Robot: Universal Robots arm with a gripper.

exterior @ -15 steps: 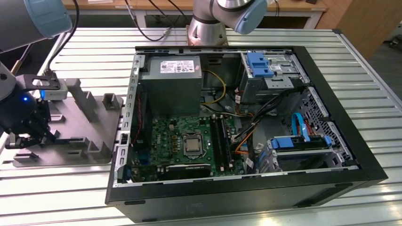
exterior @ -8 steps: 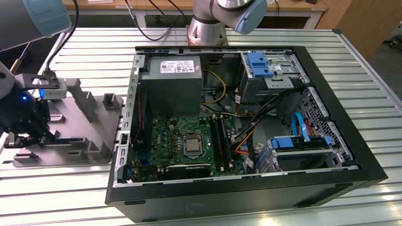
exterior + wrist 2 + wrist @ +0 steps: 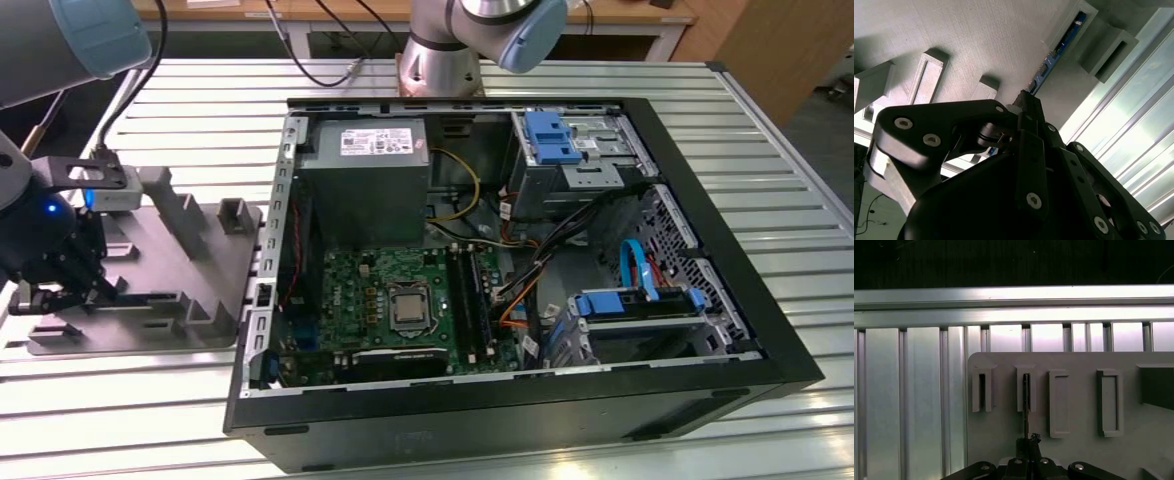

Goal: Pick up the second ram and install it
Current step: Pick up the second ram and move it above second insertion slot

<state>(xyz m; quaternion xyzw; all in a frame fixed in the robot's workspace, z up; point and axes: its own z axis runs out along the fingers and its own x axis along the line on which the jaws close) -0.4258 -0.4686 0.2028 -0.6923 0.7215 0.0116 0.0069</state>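
The second ram is a thin bluish-green stick standing on edge in a slotted grey holder. In the first wrist view the ram shows edge-on in one slot of the holder. My gripper has its fingertips pressed together on the near end of the stick; one black finger meets the ram's lower end. In the exterior view my gripper hangs over the grey holder, at that view's left, outside the computer case. The motherboard's long black slots lie inside the case.
The open computer case takes up the middle of the ribbed metal table, with a power supply, drive bays and loose cables. Another arm's base stands behind the case. The holder has several more slots.
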